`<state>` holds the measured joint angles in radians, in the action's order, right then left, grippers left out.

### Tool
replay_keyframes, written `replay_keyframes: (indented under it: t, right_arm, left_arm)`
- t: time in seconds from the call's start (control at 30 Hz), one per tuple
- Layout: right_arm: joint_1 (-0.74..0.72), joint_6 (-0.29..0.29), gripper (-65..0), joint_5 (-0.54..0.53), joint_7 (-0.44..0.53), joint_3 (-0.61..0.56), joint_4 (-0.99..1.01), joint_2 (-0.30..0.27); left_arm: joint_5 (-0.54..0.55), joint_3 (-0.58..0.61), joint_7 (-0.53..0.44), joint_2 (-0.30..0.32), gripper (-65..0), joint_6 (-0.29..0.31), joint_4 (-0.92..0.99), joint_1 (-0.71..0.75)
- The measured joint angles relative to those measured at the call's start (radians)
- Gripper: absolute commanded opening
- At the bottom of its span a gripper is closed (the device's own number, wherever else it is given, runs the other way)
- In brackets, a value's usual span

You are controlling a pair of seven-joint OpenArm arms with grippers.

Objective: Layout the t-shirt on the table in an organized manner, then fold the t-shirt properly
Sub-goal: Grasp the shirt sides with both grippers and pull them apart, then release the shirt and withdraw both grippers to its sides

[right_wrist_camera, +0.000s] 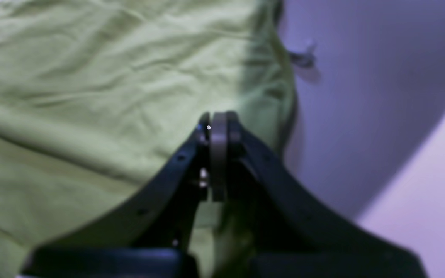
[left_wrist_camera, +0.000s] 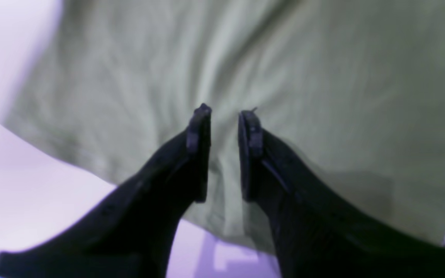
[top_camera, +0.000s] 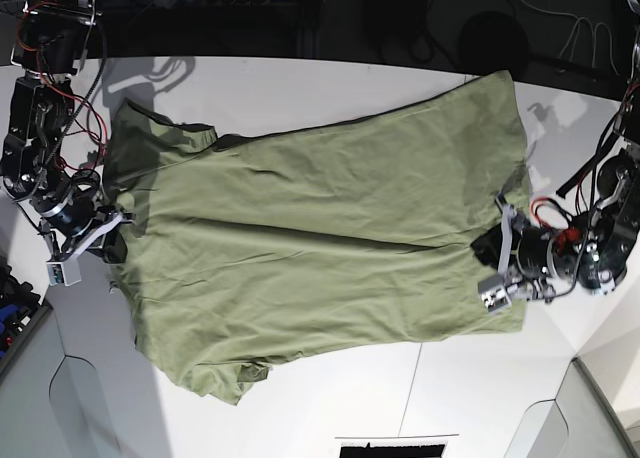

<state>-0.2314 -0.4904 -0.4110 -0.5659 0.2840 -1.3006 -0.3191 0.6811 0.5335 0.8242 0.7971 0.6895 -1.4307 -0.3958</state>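
T-shirt (top_camera: pixel 320 248) spread across table (top_camera: pixel 330 408). Right gripper (right_wrist_camera: pixel 218 127) pinching its left edge; left gripper (left_wrist_camera: pixel 224 116) slightly parted astride hem fabric. Uneven pull risks bunching or slip.

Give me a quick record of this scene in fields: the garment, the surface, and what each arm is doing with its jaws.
garment: t-shirt, olive green, spread out but wrinkled
surface: table, white
left gripper: jaws slightly apart, shirt fabric between them, at one edge
right gripper: jaws shut on the shirt's opposite edge
shirt state: stretched between the two arms, not yet folded
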Motion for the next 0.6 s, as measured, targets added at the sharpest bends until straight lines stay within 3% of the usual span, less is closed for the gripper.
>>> replay_keyframes:
  t: [0.3, 0.4, 0.6]
  right_arm:
    - [-0.051, 0.000, -65.0, 0.029, 0.040, -0.064, 0.037, 0.000]
    - [-0.048, -0.003, -65.0, 0.091, 0.077, -0.133, 0.103, 0.004]
    - [-0.055, -0.003, -65.0, 0.137, 0.108, -0.193, 0.164, 0.003]
  left_arm:
    - [-0.062, -0.006, -0.119, -0.016, -49.0, -0.011, 0.158, 0.096]
    - [-0.072, -0.015, -0.170, -0.049, -49.0, -0.008, 0.246, 0.085]
    - [-0.218, -0.023, -0.307, -0.135, -49.0, -0.017, 0.346, 0.060]
